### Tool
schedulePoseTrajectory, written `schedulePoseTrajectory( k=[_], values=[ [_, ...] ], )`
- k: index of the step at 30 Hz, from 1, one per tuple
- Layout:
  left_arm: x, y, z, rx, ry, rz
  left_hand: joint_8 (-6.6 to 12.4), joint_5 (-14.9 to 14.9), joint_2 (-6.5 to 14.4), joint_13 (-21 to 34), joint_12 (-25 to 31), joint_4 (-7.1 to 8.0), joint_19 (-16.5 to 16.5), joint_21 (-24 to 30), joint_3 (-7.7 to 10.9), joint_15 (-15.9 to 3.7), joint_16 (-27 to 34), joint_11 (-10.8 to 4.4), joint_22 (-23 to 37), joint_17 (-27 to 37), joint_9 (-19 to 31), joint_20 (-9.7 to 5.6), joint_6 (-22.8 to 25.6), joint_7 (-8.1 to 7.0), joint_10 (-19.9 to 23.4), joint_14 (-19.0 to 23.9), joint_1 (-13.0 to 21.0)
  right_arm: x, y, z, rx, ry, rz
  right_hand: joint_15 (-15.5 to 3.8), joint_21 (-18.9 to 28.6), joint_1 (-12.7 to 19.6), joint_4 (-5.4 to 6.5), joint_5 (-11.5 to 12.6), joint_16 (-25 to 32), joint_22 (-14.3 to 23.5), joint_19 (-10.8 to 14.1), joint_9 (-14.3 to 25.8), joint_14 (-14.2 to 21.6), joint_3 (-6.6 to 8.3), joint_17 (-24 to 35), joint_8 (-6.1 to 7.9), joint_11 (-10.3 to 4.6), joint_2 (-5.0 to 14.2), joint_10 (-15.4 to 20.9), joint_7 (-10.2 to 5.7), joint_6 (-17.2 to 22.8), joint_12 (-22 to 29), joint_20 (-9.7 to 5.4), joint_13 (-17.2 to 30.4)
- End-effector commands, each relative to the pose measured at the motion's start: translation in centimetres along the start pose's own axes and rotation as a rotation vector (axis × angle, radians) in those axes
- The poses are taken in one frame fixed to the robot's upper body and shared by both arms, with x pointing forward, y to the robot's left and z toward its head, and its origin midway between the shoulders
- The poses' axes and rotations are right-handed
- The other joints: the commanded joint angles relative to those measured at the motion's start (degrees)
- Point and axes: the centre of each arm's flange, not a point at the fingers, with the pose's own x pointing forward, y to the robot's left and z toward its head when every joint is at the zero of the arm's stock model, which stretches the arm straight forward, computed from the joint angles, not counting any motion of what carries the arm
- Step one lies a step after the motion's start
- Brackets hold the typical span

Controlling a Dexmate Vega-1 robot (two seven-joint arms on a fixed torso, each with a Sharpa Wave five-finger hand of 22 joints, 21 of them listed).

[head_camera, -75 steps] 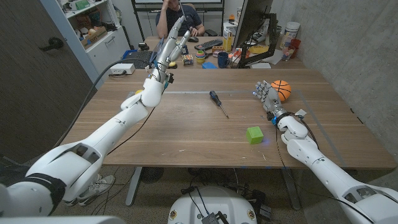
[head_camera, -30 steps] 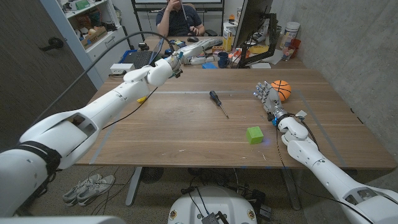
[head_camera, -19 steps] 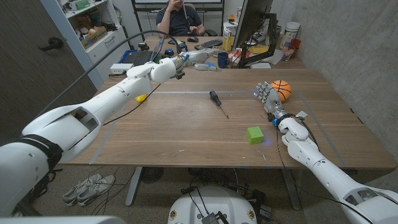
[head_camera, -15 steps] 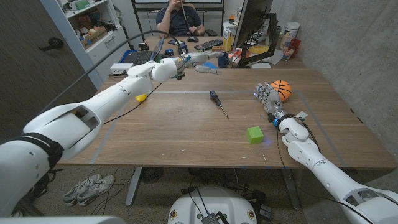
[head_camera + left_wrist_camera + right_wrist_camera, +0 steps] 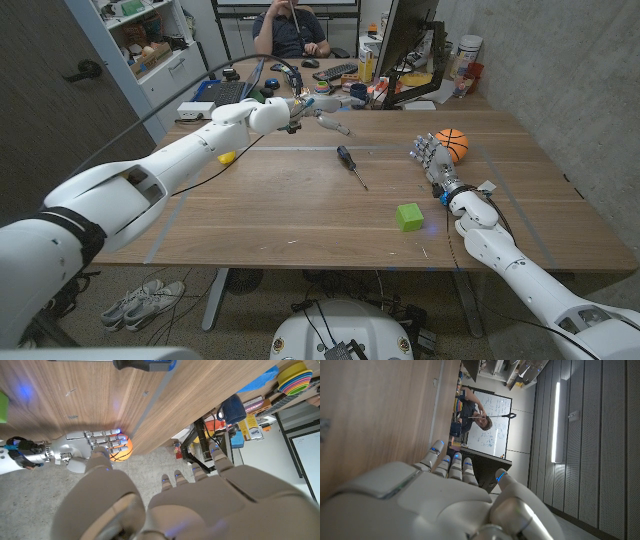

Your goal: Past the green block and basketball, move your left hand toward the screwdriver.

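Note:
A black-handled screwdriver (image 5: 350, 164) lies on the wooden table (image 5: 280, 210) at mid-depth. My left hand (image 5: 325, 120) hovers over the table's far part, just behind and left of the screwdriver, holding nothing, fingers stretched toward picture right. In the left wrist view the screwdriver's handle (image 5: 145, 364) lies beyond my left hand (image 5: 165, 505). A green block (image 5: 408, 215) sits toward the front right. The small basketball (image 5: 452, 144) rests at the right, with my right hand (image 5: 428, 155) standing beside it, fingers apart and up. The basketball (image 5: 122, 449) and right hand (image 5: 85, 446) also show in the left wrist view.
Behind the table stands a cluttered desk with a monitor (image 5: 408, 40), a keyboard and cups, and a person (image 5: 290, 28) seated at it. A small yellow object (image 5: 226, 157) lies under my left forearm. Shelves (image 5: 150, 45) stand at the back left.
My left arm came down from raised high at the back left and swung right, bringing the hand close to the screwdriver. The right hand, ball and block stayed put.

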Motion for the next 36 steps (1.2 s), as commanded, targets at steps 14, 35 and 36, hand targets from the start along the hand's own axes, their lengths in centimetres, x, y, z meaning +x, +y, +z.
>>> schedulePoseTrajectory(
  k=[14, 35, 36],
  values=[
    [1.4, -2.3, 1.5, 0.107, 0.004, -0.136, 2.24, -0.4, -0.4, 0.0, -0.3, -1.91, 4.0, 0.2, -0.87, -3.93, 0.6, -0.47, -0.1, -0.1, 0.1, -2.17, -5.8, 0.06, 0.0, 1.4, 8.2, 0.1, -0.1, -0.3, 0.005, 0.006, 0.005, 0.17, -0.6, -0.8, -0.07, 0.5, -0.3, 0.3, 0.3, 0.1, 0.0, -0.38, 0.3, 0.41, -0.02, 4.01, 0.6, 0.51, 0.2, 0.3, -1.35, 0.2],
    [2.0, -3.8, 1.9, 0.172, 0.032, -0.224, 3.85, -0.4, 0.9, -0.1, -0.2, -1.6, 6.7, -0.3, -1.0, -7.67, 0.7, -4.36, -0.2, -0.3, 0.1, -4.79, 2.1, -0.06, 6.2, 6.3, 15.0, 0.1, -0.2, -0.5, 0.003, 0.009, 0.002, 0.2, -0.9, -0.9, -0.07, 0.5, -0.3, 0.3, 0.4, 0.1, 0.1, -0.62, 0.3, 0.41, 0.21, 3.97, 0.7, 0.87, 0.3, 0.3, -1.36, 0.2],
    [2.0, -3.9, 1.9, 0.169, 0.034, -0.227, 3.92, -0.4, 0.9, -0.1, -0.2, -1.59, 6.7, -0.3, -0.98, -7.69, 0.7, -4.5, -0.2, -0.3, 0.1, -4.75, 2.4, -0.06, 6.4, 6.4, 15.2, 0.1, -0.2, -0.5, 0.003, 0.009, 0.002, 0.21, -1.0, -0.9, -0.08, 0.5, -0.3, 0.3, 0.4, 0.1, 0.2, -0.63, 0.3, 0.41, 0.23, 3.97, 0.7, 0.9, 0.3, 0.3, -1.36, 0.2]
  ],
)
